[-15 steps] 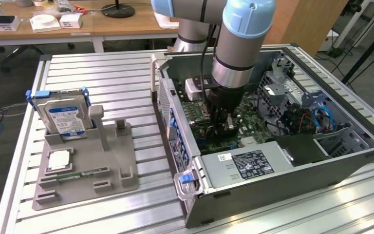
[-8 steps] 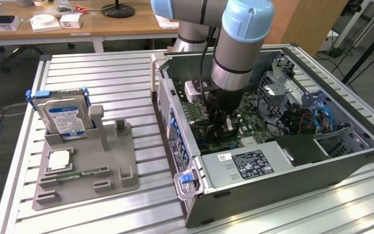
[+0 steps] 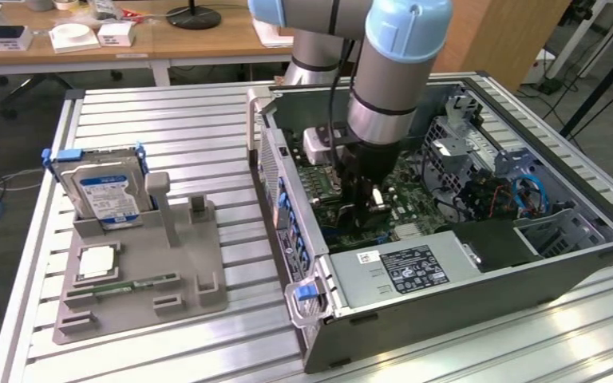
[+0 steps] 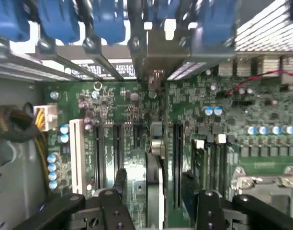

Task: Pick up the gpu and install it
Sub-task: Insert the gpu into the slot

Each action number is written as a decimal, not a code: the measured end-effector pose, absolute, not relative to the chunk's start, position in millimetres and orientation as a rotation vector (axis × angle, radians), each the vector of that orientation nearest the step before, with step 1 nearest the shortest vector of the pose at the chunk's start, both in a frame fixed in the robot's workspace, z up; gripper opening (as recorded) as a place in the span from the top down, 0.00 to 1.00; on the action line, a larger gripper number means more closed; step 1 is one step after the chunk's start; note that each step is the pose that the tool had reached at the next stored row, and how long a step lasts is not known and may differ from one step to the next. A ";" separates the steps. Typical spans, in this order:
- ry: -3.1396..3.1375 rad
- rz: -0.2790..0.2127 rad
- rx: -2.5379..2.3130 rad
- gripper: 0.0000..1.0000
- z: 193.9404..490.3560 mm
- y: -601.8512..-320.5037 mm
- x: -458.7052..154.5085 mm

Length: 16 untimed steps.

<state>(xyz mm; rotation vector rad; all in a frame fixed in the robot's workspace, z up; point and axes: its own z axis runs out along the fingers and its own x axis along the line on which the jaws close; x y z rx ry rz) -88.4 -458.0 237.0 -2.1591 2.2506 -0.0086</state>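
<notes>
The gpu (image 4: 155,191) stands on its edge on the green motherboard (image 4: 113,120), seen blade-thin from above: a dark narrow strip running between the long black slots, with a small silvery metal piece at its far end toward the case wall. In the exterior view the card (image 3: 376,209) is a short dark slab upright inside the open computer case (image 3: 562,263), directly under the arm.

The gripper (image 4: 158,203) hangs just above the card with one black finger (image 4: 113,201) on each side of it. The jaws are spread, and a gap shows between each finger and the card, so nothing is held.

Around it lie a white slot (image 4: 77,153), a bundle of yellow wires (image 4: 39,129) and blue latches (image 4: 108,19) along the case edge.

Outside the case, on the slatted table (image 3: 179,112), a grey holder (image 3: 141,279) carries a silver hard drive (image 3: 104,195) with a blue label.
</notes>
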 end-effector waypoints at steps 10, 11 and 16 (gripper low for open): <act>2.249 -0.012 -2.158 0.44 269.0 -457.6 -88.7; 2.249 -0.013 -2.158 0.50 269.2 -457.7 -88.8; 2.247 -0.017 -2.156 0.74 269.2 -457.7 -89.4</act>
